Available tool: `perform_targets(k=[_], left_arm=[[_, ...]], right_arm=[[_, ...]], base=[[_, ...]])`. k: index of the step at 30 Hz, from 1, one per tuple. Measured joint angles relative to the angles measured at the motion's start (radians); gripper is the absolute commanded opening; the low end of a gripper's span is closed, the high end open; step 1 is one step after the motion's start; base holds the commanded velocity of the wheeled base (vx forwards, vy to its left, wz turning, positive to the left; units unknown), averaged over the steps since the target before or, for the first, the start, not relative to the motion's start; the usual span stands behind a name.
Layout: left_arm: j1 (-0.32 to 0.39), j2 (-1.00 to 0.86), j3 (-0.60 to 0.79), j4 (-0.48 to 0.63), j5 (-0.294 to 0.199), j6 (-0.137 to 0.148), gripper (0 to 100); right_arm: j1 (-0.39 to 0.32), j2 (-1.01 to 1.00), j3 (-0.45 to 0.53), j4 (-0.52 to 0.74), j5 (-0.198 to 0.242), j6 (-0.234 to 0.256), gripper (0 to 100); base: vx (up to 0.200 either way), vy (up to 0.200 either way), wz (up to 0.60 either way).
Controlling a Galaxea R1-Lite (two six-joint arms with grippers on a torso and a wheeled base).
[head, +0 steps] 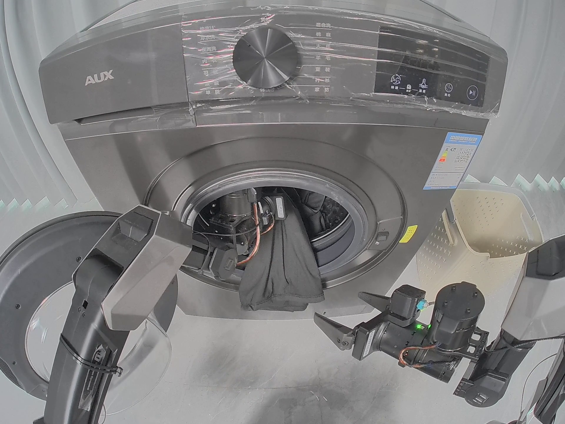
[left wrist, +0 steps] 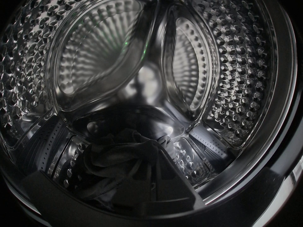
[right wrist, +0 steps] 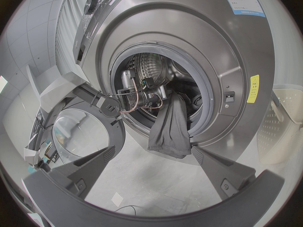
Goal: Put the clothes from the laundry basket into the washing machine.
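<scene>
The grey washing machine (head: 329,148) stands with its door open. My left gripper (head: 281,204) is inside the drum mouth, shut on a dark garment (head: 282,266). Most of that garment hangs out over the drum's front lip towards the floor. In the left wrist view the garment (left wrist: 116,161) bunches at the gripper (left wrist: 151,148) above the steel drum (left wrist: 221,63). In the right wrist view the same garment (right wrist: 170,126) droops from the left gripper (right wrist: 167,93). My right gripper (head: 340,307) hovers open and holding nothing, low in front of the machine and right of the garment. The cream laundry basket (head: 488,237) stands to the machine's right.
The round door (head: 35,290) is swung wide to the left, close to my left arm. Bare grey floor (head: 253,360) lies in front of the machine. The basket (right wrist: 281,126) sits tight against the machine's right side. White curtains hang behind.
</scene>
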Motion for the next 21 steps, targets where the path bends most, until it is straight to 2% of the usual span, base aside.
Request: perform_targets(k=[9,10,16,21], left_arm=[[0.005,-0.007,0.093,-0.010,0.004,-0.005,0],[0.003,-0.011,0.108,-0.010,0.003,-0.004,100],[-0.019,-0.061,0.239,-0.008,-0.020,-0.002,100],[-0.049,-0.117,0.357,0.010,-0.068,0.003,100]], right_arm=[[0.001,0.001,0.001,0.000,0.000,0.000,100],[0.001,0.001,0.001,0.000,0.000,0.000,100],[0.001,0.002,0.001,0.000,0.000,0.001,100],[0.001,0.002,0.001,0.000,0.000,0.001,100]], base=[[0.000,0.000,0.00],[0.000,0.000,0.00],[0.000,0.000,0.00],[0.000,0.000,0.00]])
